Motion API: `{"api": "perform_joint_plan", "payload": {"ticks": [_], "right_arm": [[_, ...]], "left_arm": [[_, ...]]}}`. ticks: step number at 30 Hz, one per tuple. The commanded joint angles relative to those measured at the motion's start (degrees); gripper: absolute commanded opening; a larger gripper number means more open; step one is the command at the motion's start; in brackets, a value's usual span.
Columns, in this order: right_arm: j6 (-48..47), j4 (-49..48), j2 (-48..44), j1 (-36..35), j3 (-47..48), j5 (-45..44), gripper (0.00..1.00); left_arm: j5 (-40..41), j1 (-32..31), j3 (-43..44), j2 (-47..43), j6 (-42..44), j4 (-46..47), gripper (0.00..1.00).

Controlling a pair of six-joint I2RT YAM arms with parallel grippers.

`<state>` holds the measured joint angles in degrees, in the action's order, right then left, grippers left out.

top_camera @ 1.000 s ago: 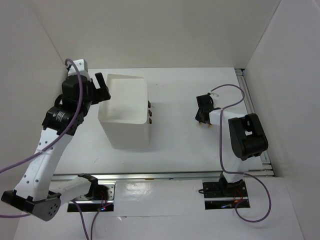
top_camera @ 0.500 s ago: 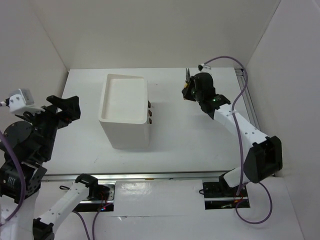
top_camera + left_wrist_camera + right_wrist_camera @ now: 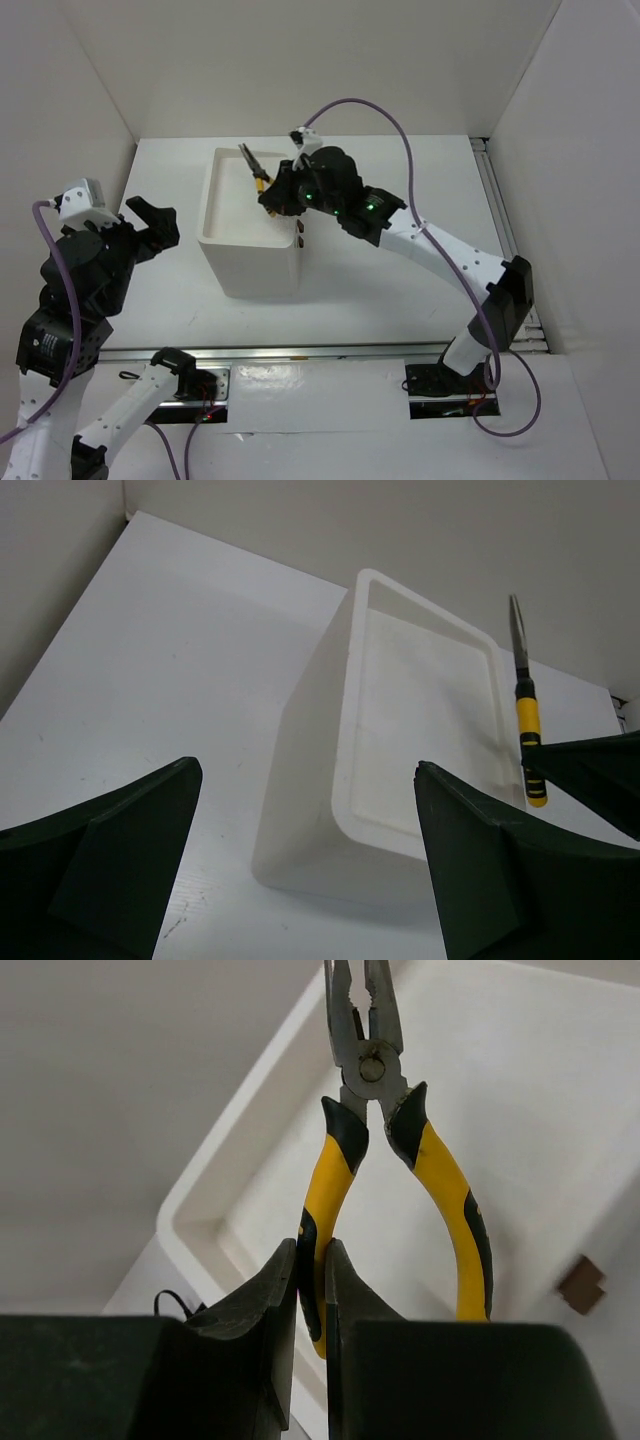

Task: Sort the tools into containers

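My right gripper hangs over the open top bin of the tall white box, shut on one handle of the yellow-handled pliers. In the right wrist view the fingers pinch the left handle of the pliers, whose nose points away over the bin. My left gripper stands open to the left of the box, holding nothing. The left wrist view takes in the box, and the pliers to the right of the right finger's tip. No other tools are in view.
Dark reddish-brown drawer handles stick out on the box's right side, one also visible in the right wrist view. White walls close in the table on the left, back and right. A metal rail runs along the right edge.
My right arm has swung from the right side of the table to above the box, carrying the pliers. My left arm has pulled back from the box's left rim and stays open.
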<state>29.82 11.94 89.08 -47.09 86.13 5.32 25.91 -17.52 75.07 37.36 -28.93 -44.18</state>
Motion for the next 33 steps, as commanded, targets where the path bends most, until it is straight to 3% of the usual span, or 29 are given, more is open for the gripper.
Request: {"api": "perform_joint_plan", "payload": {"ticks": [1,7,16,17,18,19,20,22,23,25,27,31,33], "right_arm": [[-2.04,-1.05,3.11,-4.13,9.21,-1.53,0.0],[-3.19,0.71,9.61,-6.7,15.03,-3.46,0.0],[-4.34,2.47,13.31,-6.7,16.35,-7.87,0.01],[-4.34,3.08,13.31,-6.7,16.35,-7.87,0.08],[-4.34,3.08,13.31,-6.7,16.35,-7.87,0.21],[-4.34,3.08,13.84,-6.7,16.35,-7.87,0.39],[-4.34,3.08,13.84,-7.22,16.35,-7.87,0.63],[-4.34,3.08,13.14,-7.23,16.35,-8.39,0.74],[-4.86,3.08,12.18,-7.75,16.35,-9.01,0.88],[-5.38,3.08,9.9,-7.75,16.35,-10.67,1.0],[-6.0,3.08,8.31,-7.75,16.96,-13.39,1.0],[-9.34,11.84,0.78,-7.75,17.33,-23.84,1.0],[-8.65,15.98,-2.93,-7.75,14.52,-34.29,1.0]], "left_arm": [[-1.04,-0.15,-0.45,-0.36,-0.78,1.29,1.0],[-0.51,-0.15,-0.98,-1.59,-0.78,0.77,1.0],[-1.13,-0.15,-0.36,-2.12,0.89,-0.9,1.0],[-1.13,-0.15,-0.36,-2.12,0.89,-0.9,1.0],[-1.13,-0.15,-0.36,-2.12,0.89,-0.9,1.0],[-1.65,-0.15,-0.88,-2.12,1.41,-0.9,1.0],[-1.65,-0.15,-0.89,-2.12,1.42,-0.9,1.0],[-2.18,-0.15,-0.89,-2.65,1.42,-0.9,1.0],[-2.18,-0.15,-0.89,-2.65,1.42,-0.9,1.0],[-2.79,-0.15,-0.02,-2.65,1.95,-0.9,1.0],[-2.8,-0.15,1.04,-2.04,2.47,-1.6,1.0],[-3.41,-0.15,4.55,-1.51,2.99,-3.28,1.0],[-3.41,-0.15,4.56,-1.51,3.0,-4.5,1.0]]}}
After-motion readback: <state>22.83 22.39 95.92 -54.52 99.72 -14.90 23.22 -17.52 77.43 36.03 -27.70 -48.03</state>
